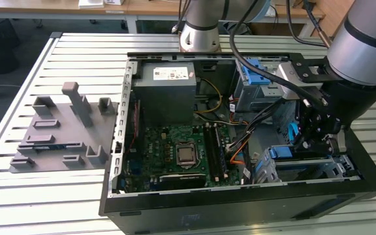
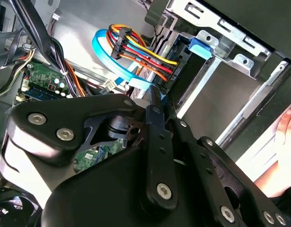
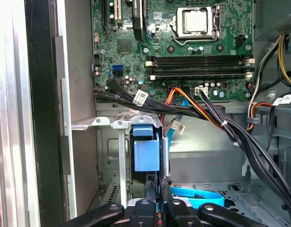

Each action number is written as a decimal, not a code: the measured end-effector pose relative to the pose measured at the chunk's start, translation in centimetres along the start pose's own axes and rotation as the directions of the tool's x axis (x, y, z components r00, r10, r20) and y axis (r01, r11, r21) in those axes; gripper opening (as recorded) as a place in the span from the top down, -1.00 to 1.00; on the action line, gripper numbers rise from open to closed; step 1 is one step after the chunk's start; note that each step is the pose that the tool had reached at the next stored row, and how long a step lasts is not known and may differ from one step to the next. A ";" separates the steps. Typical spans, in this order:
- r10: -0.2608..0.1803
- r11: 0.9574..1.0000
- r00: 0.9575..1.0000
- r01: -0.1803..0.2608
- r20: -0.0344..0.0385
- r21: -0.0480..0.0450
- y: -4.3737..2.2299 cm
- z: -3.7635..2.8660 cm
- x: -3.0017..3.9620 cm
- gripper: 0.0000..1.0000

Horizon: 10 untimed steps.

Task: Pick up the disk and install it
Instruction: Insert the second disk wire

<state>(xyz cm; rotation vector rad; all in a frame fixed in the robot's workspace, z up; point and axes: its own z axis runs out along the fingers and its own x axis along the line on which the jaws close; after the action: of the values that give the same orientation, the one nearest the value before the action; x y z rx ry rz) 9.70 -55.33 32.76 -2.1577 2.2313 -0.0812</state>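
We see the gripper point(image 1: 315, 139) reaching down into the open computer case point(image 1: 240, 210), at the drive cage point(image 1: 305, 166) on the exterior view's right. In the first wrist view its black fingers point(image 3: 150, 201) stand pressed close together on the thin edge of the disk point(image 3: 146, 153), whose blue carrier bracket stands upright in the cage slot; so we read the pincer as clenched on the disk. The arm point(image 1: 364, 44) comes in from above, its grey forearm slanting over the case, black cables looping beside it.

Inside the case lie the green motherboard point(image 1: 181, 152), the grey power supply box point(image 1: 168, 83) and a bundle of coloured wires point(image 2: 145, 54). A light blue flat cable point(image 3: 197, 196) loops up beside the cage. A second blue bracket point(image 1: 256, 71) sits in the upper bay.

In the second wrist view the gripper body hides most of the disk. A person's hand point(image 2: 282, 156) shows at the edge, cut off. A grey fixture plate point(image 1: 60, 132) lies on the slatted table point(image 1: 18, 196) beside the case.
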 end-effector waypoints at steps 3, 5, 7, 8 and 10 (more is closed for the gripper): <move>0.000 1.000 1.000 0.000 0.000 0.000 0.00 0.00 0.00 0.68; 0.000 1.000 1.000 0.000 0.000 0.000 0.00 0.03 0.01 0.65; 0.000 1.000 1.000 0.000 0.000 0.000 0.00 0.03 0.01 0.65; 0.000 1.000 1.000 0.000 0.000 0.000 0.00 0.02 0.02 0.53; 0.000 1.000 1.000 0.000 0.000 0.000 0.00 -0.03 0.02 0.53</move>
<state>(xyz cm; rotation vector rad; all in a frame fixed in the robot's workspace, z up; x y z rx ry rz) 9.70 -55.35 32.79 -2.1577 2.2312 -0.0810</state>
